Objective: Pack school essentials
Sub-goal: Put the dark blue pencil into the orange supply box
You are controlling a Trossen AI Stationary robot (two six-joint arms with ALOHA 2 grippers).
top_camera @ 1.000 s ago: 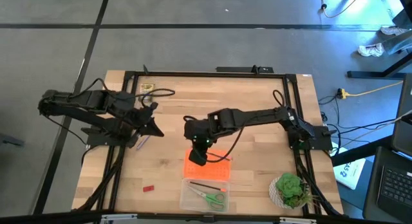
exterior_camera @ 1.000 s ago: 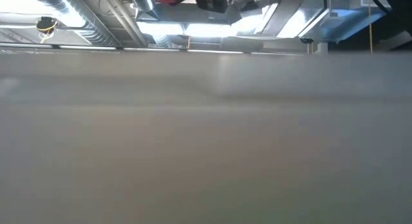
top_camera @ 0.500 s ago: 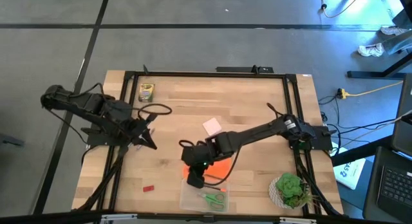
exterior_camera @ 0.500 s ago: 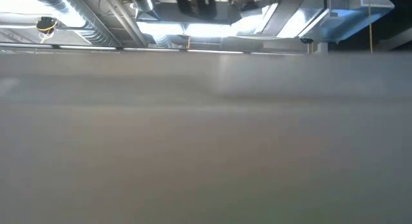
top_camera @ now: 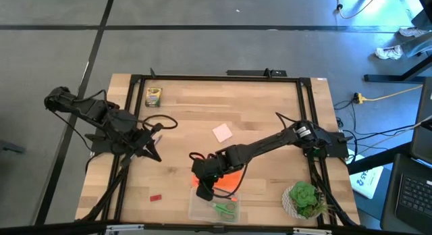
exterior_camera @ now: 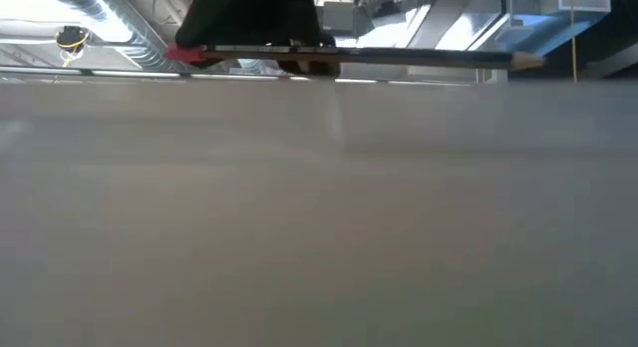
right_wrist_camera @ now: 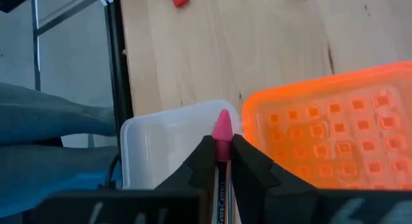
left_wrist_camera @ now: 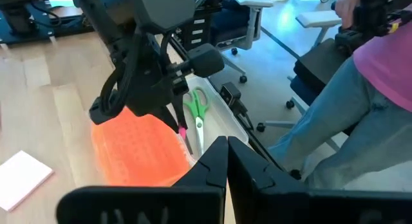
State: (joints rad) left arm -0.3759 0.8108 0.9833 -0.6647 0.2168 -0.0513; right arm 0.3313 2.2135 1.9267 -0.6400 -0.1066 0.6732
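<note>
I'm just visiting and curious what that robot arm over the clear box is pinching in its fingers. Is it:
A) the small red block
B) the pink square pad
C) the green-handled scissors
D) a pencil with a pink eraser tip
D: the right wrist view shows the right gripper shut on a pencil with a pink eraser tip, held over the clear box; the scissors already lie inside it.

Low view: most of it is a blurred pale surface close to the lens; nothing on the table can be made out there. A dark mass (exterior_camera: pixel 254 28) above a long thin pencil (exterior_camera: pixel 399 56) is the right gripper. From above, the right gripper (top_camera: pixel 204 188) covers part of the orange lid (top_camera: pixel 233 177). A seated person (left_wrist_camera: pixel 360 108) is cut off at the left wrist picture's edge.
</note>
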